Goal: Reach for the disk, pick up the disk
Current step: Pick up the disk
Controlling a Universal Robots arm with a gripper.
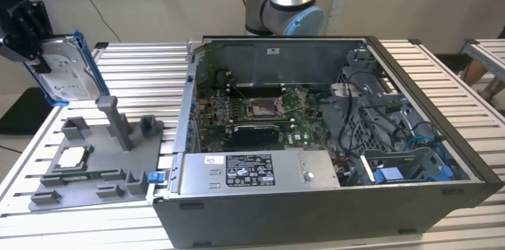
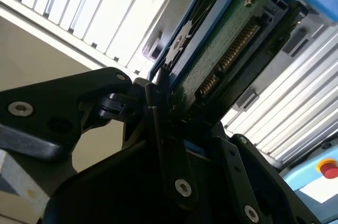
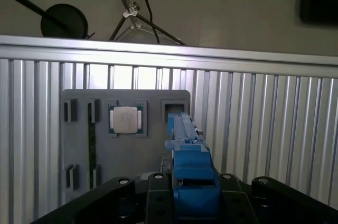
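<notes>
Gripper: the gripper [image 1: 33, 49] is clenched on the disk, whose upper end is pinched between the black fingers [image 2: 168, 145] in the second wrist view
Disk: the disk [image 1: 67, 75] is held upright in the air at the exterior view's left, clear of the table (its labelled silver face is turned toward the exterior camera, with blue rails along its edges)
Fixture: a grey fixture plate [image 1: 94, 167] with posts and slots is laid flat on the table, below the held disk
Chip: a small square silver chip [image 3: 125, 119] is seated in a recess of the fixture plate
Table: the slatted metal table [image 1: 142, 67] is seen under everything
Computer case: an open computer case [image 1: 316, 220] is set just beside the fixture plate, on the exterior view's right
</notes>
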